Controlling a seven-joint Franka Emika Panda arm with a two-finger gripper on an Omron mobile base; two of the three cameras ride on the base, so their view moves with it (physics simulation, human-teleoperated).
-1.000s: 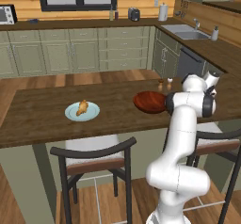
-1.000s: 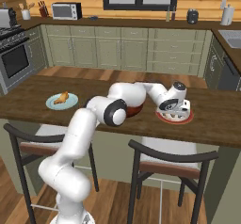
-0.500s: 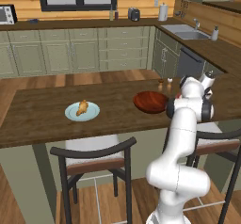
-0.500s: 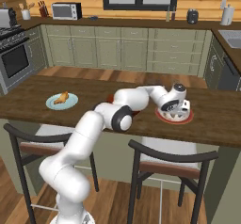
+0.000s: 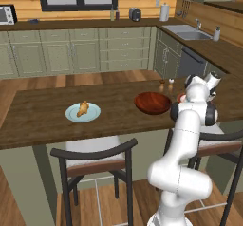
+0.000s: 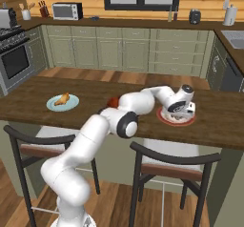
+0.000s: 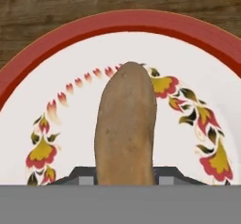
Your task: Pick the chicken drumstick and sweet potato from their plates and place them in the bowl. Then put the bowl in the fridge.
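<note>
In the hand view the brown sweet potato [image 7: 124, 124] lies on the white plate with a red rim [image 7: 141, 23]. My gripper [image 7: 124, 178] is shut on the sweet potato, and its dark fingertips [image 7: 82, 177] press the near end from both sides. From the right base view the gripper [image 6: 178, 114] points down onto that plate [image 6: 164, 119] at the counter's right. The reddish-brown bowl [image 5: 153, 102] stands just left of it. Far to the left, the chicken drumstick [image 5: 83, 108] rests on the pale blue plate [image 5: 71, 113]. The fridge is out of view.
Two small shakers [image 5: 166, 83] stand behind the bowl near the counter's far edge. Two dark chairs [image 5: 95, 156] [image 6: 171, 159] are tucked under the counter's near edge. My white arm [image 6: 138, 104] stretches low over the counter and covers most of the bowl in the right base view.
The hand has sunk a little onto the red-rimmed plate. The jaws have come in from wide open to the sides of the sweet potato.
</note>
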